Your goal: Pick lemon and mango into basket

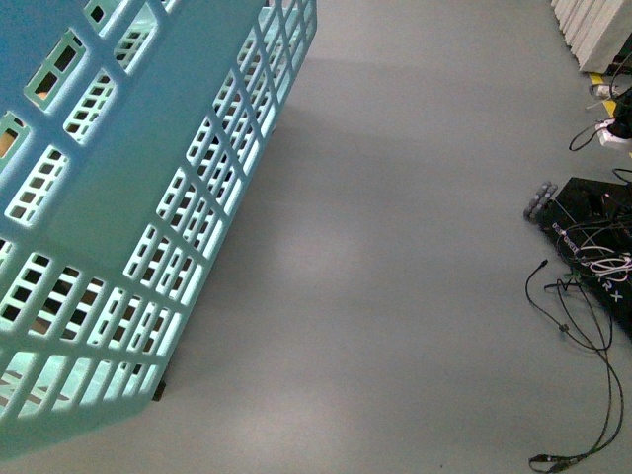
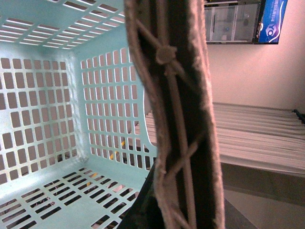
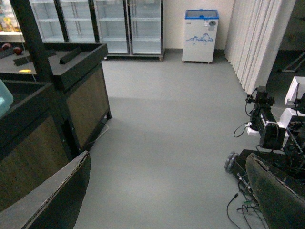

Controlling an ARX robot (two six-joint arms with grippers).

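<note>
**One basket tilted at our left, right jaws wide and bare**

From the front view we see the basket (image 1: 148,148) filling the left side. Its pale aqua slotted wall is tilted, leaning over the grey floor (image 1: 395,247). We cannot tell whether its low corner touches that floor. Well apart from it, at the right edge, lie a black base (image 1: 592,212) and loose cables (image 1: 583,306).

Our left wrist view looks into the basket, where we see slotted walls and a slotted bottom. The brown handle (image 2: 186,119) crosses very close to the lens, with pale ties knotted along it. The left gripper (image 2: 142,210) shows only as a dark edge beside the handle's lower part, and we cannot tell how its jaws stand.

Our right gripper (image 3: 167,162) has its jaws spread wide with only floor between them. Beyond it we see a dark display stand (image 3: 71,71), glass-door fridges (image 3: 128,24), a small white and blue freezer (image 3: 201,36) and pale blinds (image 3: 257,43).
</note>
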